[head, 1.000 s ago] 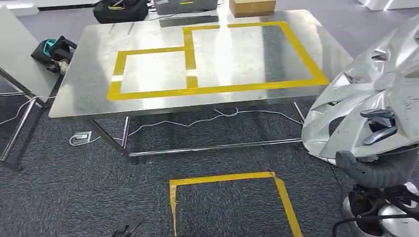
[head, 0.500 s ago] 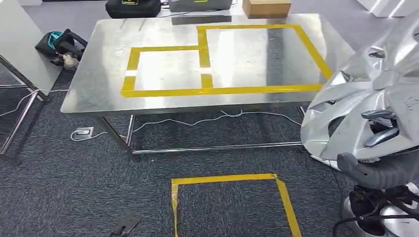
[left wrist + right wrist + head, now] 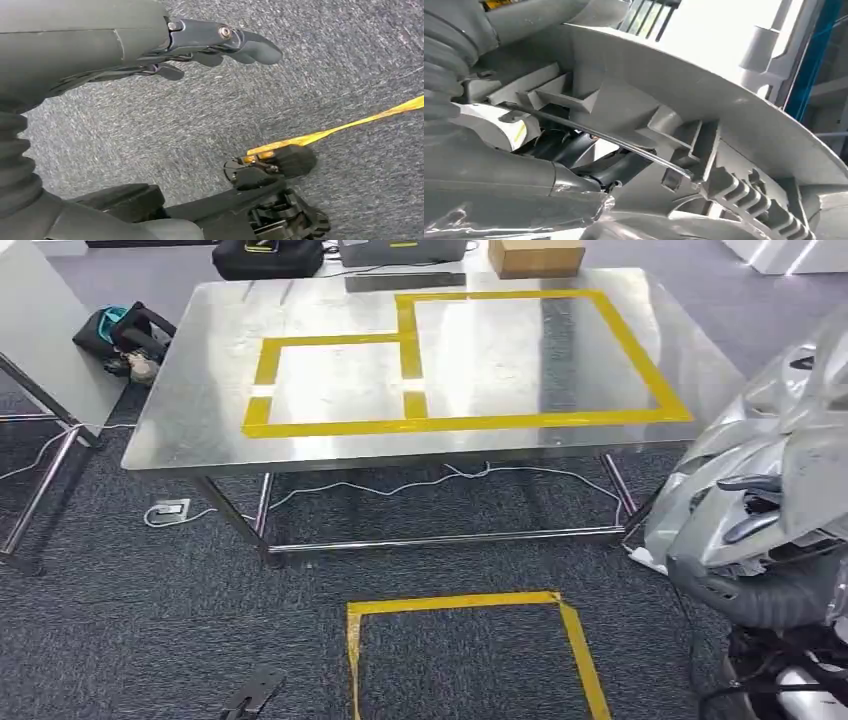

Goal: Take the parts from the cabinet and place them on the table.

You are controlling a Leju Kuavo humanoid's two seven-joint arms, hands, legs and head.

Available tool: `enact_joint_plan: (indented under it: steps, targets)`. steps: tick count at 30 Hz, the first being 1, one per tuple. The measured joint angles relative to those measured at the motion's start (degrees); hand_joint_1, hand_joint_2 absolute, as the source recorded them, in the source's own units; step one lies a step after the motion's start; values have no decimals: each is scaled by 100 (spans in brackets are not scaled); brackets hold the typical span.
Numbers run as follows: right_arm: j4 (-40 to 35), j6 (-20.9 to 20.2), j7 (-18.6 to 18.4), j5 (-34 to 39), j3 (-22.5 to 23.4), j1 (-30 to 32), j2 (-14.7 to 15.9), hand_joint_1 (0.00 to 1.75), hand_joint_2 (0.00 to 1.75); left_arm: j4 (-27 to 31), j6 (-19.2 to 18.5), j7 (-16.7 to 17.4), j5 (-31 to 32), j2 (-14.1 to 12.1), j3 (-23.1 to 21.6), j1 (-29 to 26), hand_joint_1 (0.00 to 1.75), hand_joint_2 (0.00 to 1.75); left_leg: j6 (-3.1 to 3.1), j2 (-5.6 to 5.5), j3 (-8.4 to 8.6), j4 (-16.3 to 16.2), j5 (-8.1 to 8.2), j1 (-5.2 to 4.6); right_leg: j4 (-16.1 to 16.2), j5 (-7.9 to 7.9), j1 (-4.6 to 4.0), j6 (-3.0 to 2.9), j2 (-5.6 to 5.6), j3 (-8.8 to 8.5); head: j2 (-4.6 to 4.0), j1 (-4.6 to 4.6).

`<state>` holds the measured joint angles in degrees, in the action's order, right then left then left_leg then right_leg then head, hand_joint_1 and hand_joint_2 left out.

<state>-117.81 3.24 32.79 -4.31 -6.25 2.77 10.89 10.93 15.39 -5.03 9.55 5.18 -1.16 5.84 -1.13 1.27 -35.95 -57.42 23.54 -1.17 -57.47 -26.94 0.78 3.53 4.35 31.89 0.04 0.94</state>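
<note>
A silver wheel cover [image 3: 770, 470] hangs at the right edge of the head view, held upright by my right hand [image 3: 755, 515], whose dark fingers reach through its openings. In the right wrist view the cover's grey ribbed back [image 3: 704, 130] sits close against my right hand [image 3: 574, 155]. Ahead stands the steel table [image 3: 200, 420] with two yellow taped rectangles [image 3: 440, 422] on its top. My left hand [image 3: 220, 42] hangs over the carpet with its fingers loosely extended and nothing in them.
A yellow tape outline [image 3: 460, 605] marks the carpet in front of me. White cables [image 3: 420, 483] run under the table. A second table [image 3: 50, 370] stands at the left, bags [image 3: 125, 335] beside it. A cardboard box [image 3: 535, 255] and dark cases [image 3: 265, 255] lie beyond the table.
The camera has shifted, so the table sits slightly lower and to the right in the picture. The wheel cover and my right hand have moved toward the right edge.
</note>
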Motion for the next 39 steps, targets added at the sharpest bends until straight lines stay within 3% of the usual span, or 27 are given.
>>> enact_joint_plan:
  steps: [2,3,5,7,9,10,11,12,14,15,16,17,18,21,22,24,25,26,28,29,30,31,32,33,35,36,39]
  targets:
    - [-63,24,-4,2,87,14,70,175,175,0,13,-22,-15,-7,11,-18,0,175,-31,-1,0,1,16,-25,11,4,21,30,7,-5,0,2]
    - [-90,31,-9,4,127,23,103,175,175,0,13,-24,-17,-13,20,-24,0,175,-53,-3,-11,38,21,-22,-49,55,23,76,0,-28,0,4]
    - [-137,41,-20,24,196,58,150,175,175,0,11,-24,-22,-20,37,-26,0,175,-120,-35,87,101,35,0,-74,33,45,126,-13,-60,0,2]
    - [-199,44,-24,35,264,127,203,175,175,0,11,-31,-22,-18,46,-11,0,175,-142,-61,151,130,26,38,-572,-290,55,98,-323,213,0,-22]
    - [-216,44,-24,35,308,165,240,175,175,0,2,-37,-22,-7,48,-8,0,175,-147,-97,164,128,34,39,-1385,-654,51,108,-415,647,0,-55]
    - [-216,44,-24,35,321,184,251,175,175,0,-2,-37,-22,-2,48,-11,0,175,-144,-117,169,126,38,39,-1660,-734,52,125,-422,818,0,-50]
    - [-216,44,-24,35,330,213,256,175,175,0,-2,-37,-22,4,48,-16,0,175,-131,-137,183,125,46,46,-1705,-691,57,135,-420,884,0,-55]
    - [-218,46,-24,35,341,242,258,175,175,0,-2,-37,-22,7,50,-20,0,175,-104,-163,203,121,61,64,-1527,-537,64,138,-419,832,0,-52]
    - [-223,57,-31,24,371,275,271,175,175,0,-2,-37,-13,11,52,-22,0,175,-22,-216,268,95,106,122,-657,3,106,165,-421,440,0,-53]
    - [-240,63,-31,-9,395,281,271,175,175,0,0,-37,-4,7,57,-22,0,175,38,-231,273,66,144,122,-263,181,148,231,-450,281,0,-61]
    - [-240,72,-28,-24,400,276,271,175,175,0,7,-37,4,-9,61,-14,0,175,91,-241,248,10,154,111,-123,-48,95,198,-512,260,0,-83]
    - [-255,81,-33,-63,417,293,282,175,175,0,18,-37,18,-2,63,-11,0,175,114,-242,206,8,154,98,-173,-77,106,43,-510,215,0,-90]
    - [-271,90,-31,-88,437,334,284,175,175,0,22,-37,31,-7,66,-27,0,175,131,-246,190,7,155,103,-198,45,100,-5,-513,244,0,-92]
    - [-284,98,-48,-129,459,354,299,175,175,0,33,-37,55,-26,72,-34,0,175,218,-218,196,-87,206,115,-209,8,112,-95,-516,184,0,-85]
    - [-290,107,-50,-133,465,354,299,175,175,0,35,-37,63,-26,72,-17,0,175,255,-201,61,-339,299,117,-199,-11,112,-123,-506,153,0,-66]
    - [-297,111,-48,-138,483,353,301,175,175,0,35,-37,63,-20,74,-13,0,175,291,-192,-482,-1249,638,119,-196,-51,96,-171,-493,113,0,-68]
    - [-297,111,-48,-140,485,356,301,175,175,0,35,-37,63,-15,74,-29,0,175,287,-192,-732,-1609,724,117,-196,-82,80,-186,-495,90,0,-63]
    - [-297,111,-48,-140,485,363,301,175,175,0,35,-33,63,-15,74,-45,0,175,264,-192,-865,-1727,695,112,-195,-108,60,-203,-500,57,0,-66]
    - [-297,109,-48,-140,487,375,301,175,175,0,26,-11,65,-15,74,-53,0,175,149,-193,-791,-1358,278,71,-189,-179,9,-228,-509,-44,0,-66]
    - [-297,107,-48,-144,487,373,301,175,175,0,11,-7,70,-15,74,-49,0,175,61,-192,-638,-927,-26,28,-179,-213,-16,-238,-508,-100,0,-63]
    - [-297,105,-48,-155,487,371,301,175,175,0,2,0,79,-30,74,-47,0,175,-74,-185,-443,-405,-351,-53,-157,-248,-22,-239,-506,-158,0,-68]
    - [-297,107,-48,-164,487,368,301,175,175,0,2,2,81,-70,79,-49,0,175,-203,-155,-347,-150,-391,-134,-146,-279,-17,-229,-505,-184,0,-85]
    - [-297,107,-48,-166,487,373,301,175,175,0,4,9,90,-50,81,-47,0,175,-205,-153,-278,31,-212,-115,-134,-298,-37,-199,-515,-176,0,-66]
    - [-297,107,-50,-166,489,371,301,175,175,0,4,11,105,-52,81,-47,0,175,-130,-155,-261,19,-248,-122,-116,-321,-23,-163,-503,-165,0,-68]
    - [-299,107,-57,-170,489,373,317,175,175,2,7,13,118,-39,81,-54,0,175,-139,-169,-199,83,-235,-111,-18,-363,-29,-92,-497,-229,0,-37]
    - [-306,107,-65,-168,492,394,328,175,175,2,7,13,122,-46,81,-54,0,175,-122,-168,-94,179,-248,-55,-63,-397,-28,-72,-483,-261,0,-46]
    - [-310,105,-59,-175,494,356,347,175,175,2,9,13,125,-35,83,-34,0,175,-172,-177,-2,204,-186,-44,-682,-700,-28,-53,-478,58,0,-101]
